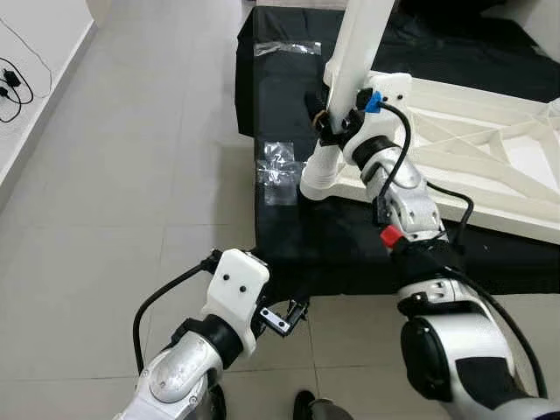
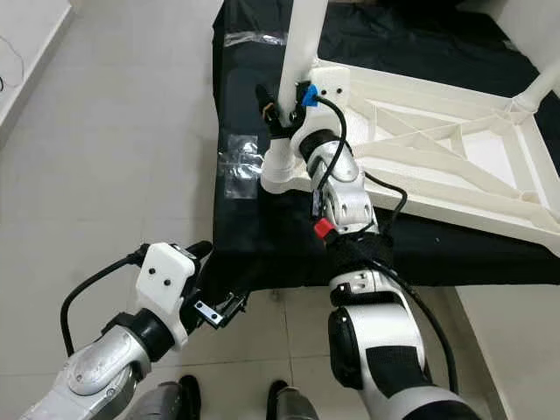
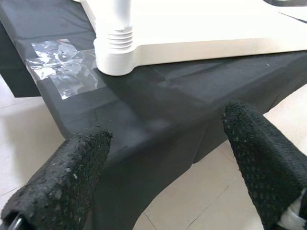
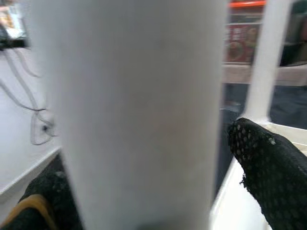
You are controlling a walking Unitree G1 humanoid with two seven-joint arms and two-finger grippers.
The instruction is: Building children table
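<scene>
Right gripper is open around the white table leg, standing in the corner socket of the upturned tabletop on the black cloth. Left gripper hangs open and empty just off that cloth's edge; its wrist view shows the socket's threaded collar. Strips of clear tape lie beside the leg.

pale grey floor tiles with thin grout lines cover the room, lit evenly and without hard shadows. along the far left runs a white wall with a light skirting board at its foot, and black cables hang looped against it. to the right a black cloth lies spread over a table, its near edge falling in a soft fold down the table's side.
</scene>
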